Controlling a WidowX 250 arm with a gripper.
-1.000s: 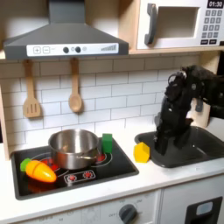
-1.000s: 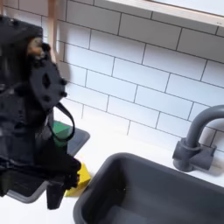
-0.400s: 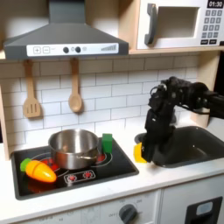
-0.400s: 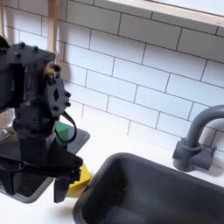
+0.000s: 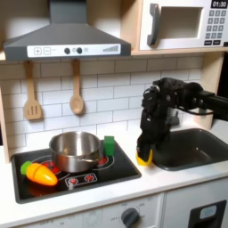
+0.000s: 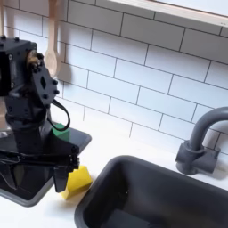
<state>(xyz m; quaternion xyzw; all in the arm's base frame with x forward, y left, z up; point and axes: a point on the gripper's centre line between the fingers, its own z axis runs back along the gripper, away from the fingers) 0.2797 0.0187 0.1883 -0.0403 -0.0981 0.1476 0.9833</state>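
My black gripper [image 5: 141, 151] hangs low at the counter's edge between the stove and the sink, right at a yellow block [image 5: 143, 159]. In the second exterior view the gripper [image 6: 46, 182] is over the stove's corner, and one finger [image 6: 62, 178] stands just left of the yellow block [image 6: 78, 181], close to it or touching. The block lies on the white counter, outside the fingers. The jaws look spread apart with nothing between them. A green item [image 5: 109, 145] stands behind the block, next to a steel pot [image 5: 76, 150].
The black stove [image 5: 98, 174] also carries an orange and yellow toy vegetable [image 5: 38, 173]. The dark sink [image 6: 151, 191] with its grey faucet [image 6: 200, 142] lies to the second exterior view's right. A wooden spoon [image 5: 77, 89] and spatula [image 5: 32, 93] hang on the tiled wall.
The arm has swung from over the sink leftward in the first exterior view, down to the yellow block. More of the block now shows beside the finger in the second exterior view.
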